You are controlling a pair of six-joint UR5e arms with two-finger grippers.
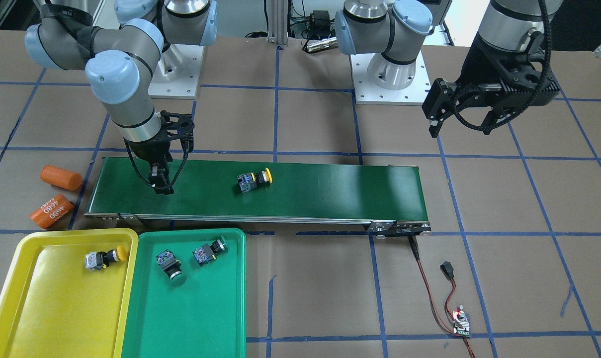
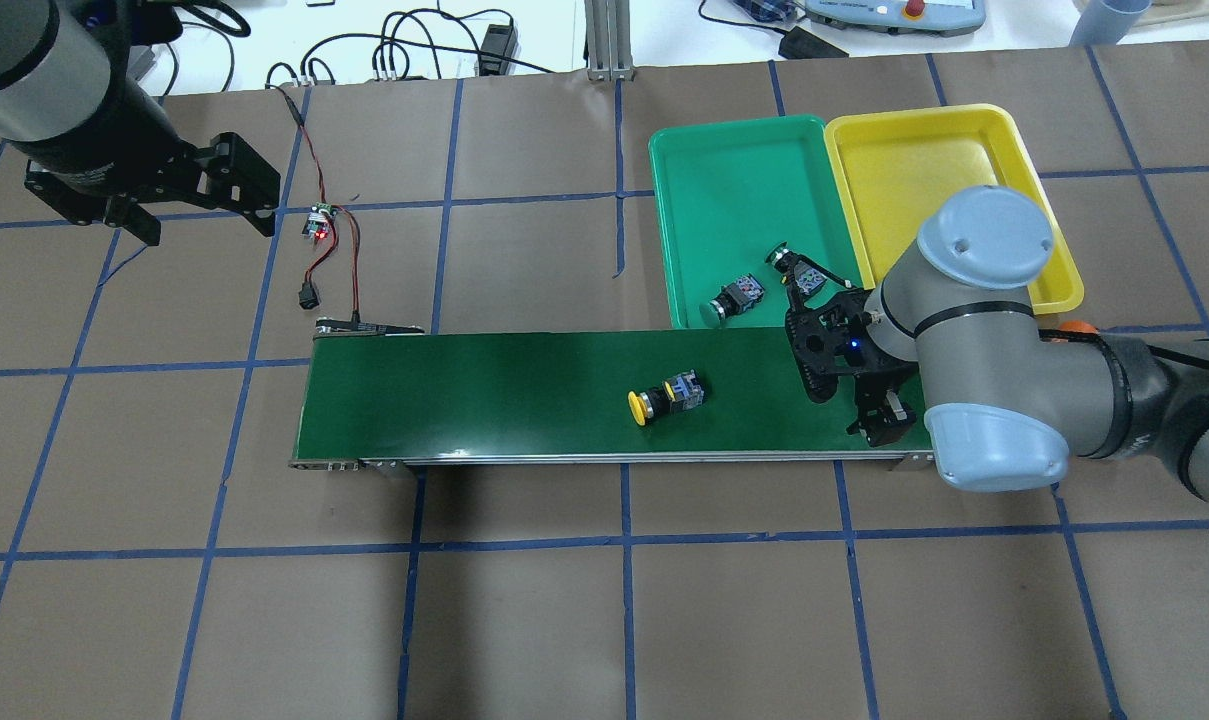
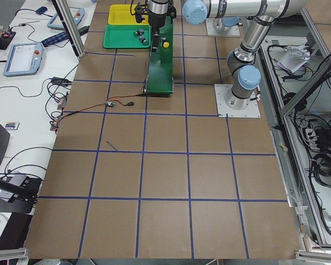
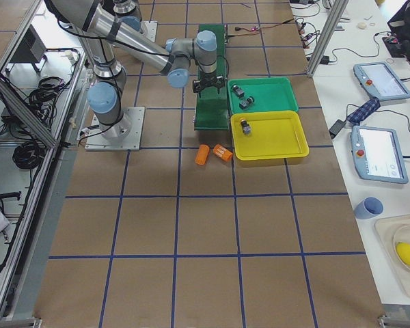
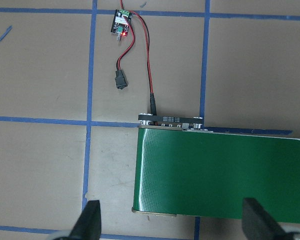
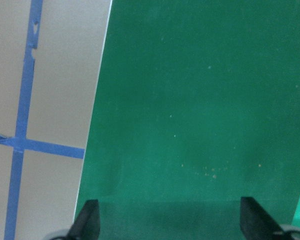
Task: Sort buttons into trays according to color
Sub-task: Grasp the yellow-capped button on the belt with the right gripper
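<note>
In the front view, two orange cylinders [image 1: 61,177] [image 1: 52,212] are seen at the far left on the table [image 1: 305,298], just off the belt's [image 1: 330,191] end. Next, the yellow tray [image 1: 56,308] is found with one yellow button [image 1: 104,258] lying on its side in it. The right gripper [image 6: 170,220] is held low over that end of the belt, its jaws spread wide and nothing gripped. The green tray [image 1: 191,313] is set touching the yellow one, and two green buttons [image 1: 169,264] [image 1: 209,251] are seen in it, near each other but apart. A second yellow button [image 1: 253,181] is seen lying on its side on the belt, well apart from both grippers. At the right, the left gripper [image 5: 172,222] is held raised near the belt's other end, jaws wide apart and empty. A small board [image 1: 462,323] with red and black wires [image 1: 429,288] is seen on the table there.
</note>
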